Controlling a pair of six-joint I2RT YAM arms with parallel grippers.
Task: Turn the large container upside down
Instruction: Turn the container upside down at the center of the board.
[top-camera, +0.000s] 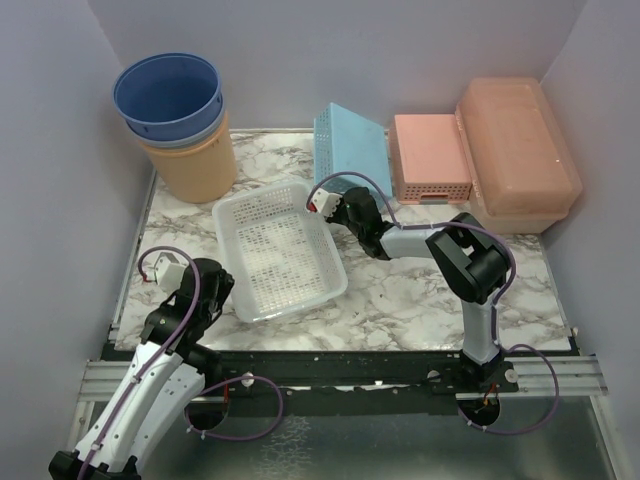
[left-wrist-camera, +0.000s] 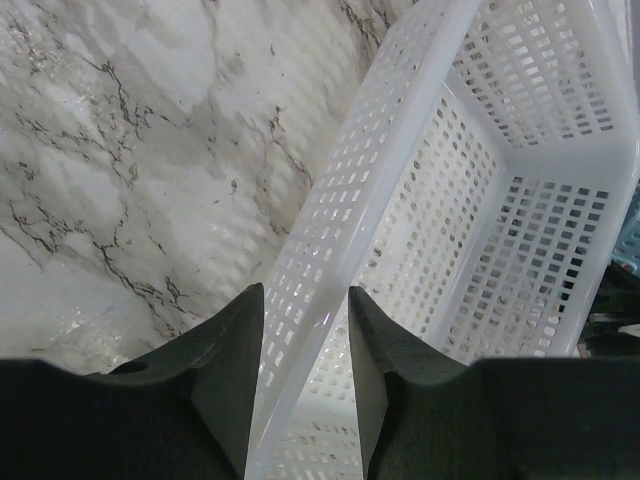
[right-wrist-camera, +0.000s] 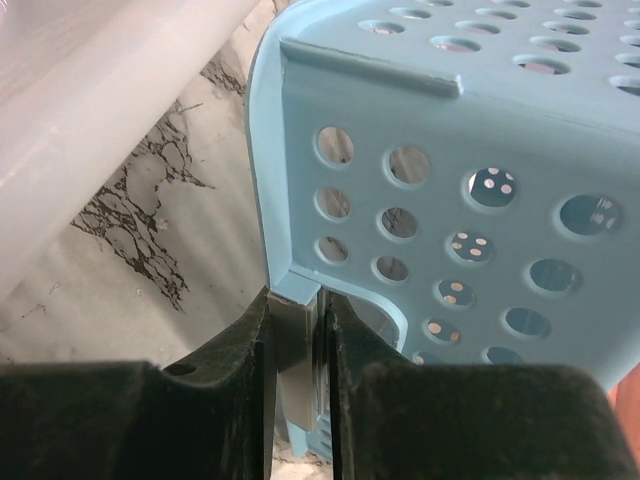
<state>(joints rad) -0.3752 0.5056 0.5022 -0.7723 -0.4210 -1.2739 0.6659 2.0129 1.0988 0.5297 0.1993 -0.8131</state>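
The large container (top-camera: 520, 150), a peach-orange tub, lies upside down at the back right, and neither gripper touches it. My right gripper (top-camera: 328, 203) is far to its left, shut on the corner rim of a light blue perforated basket (top-camera: 350, 150) that is tipped up on its edge. The right wrist view shows the fingers (right-wrist-camera: 298, 300) pinching that blue rim (right-wrist-camera: 300, 285). My left gripper (top-camera: 215, 285) is open, its fingers astride the left rim of a white perforated basket (top-camera: 278, 250). The left wrist view shows the rim (left-wrist-camera: 330, 270) between the gripper's (left-wrist-camera: 305, 300) fingers.
A pink perforated basket (top-camera: 430, 155) sits between the blue basket and the large container. A blue bucket (top-camera: 168, 90) is stacked in an orange bucket (top-camera: 190, 165) at the back left. Purple walls close in the marble table (top-camera: 420, 300) on three sides.
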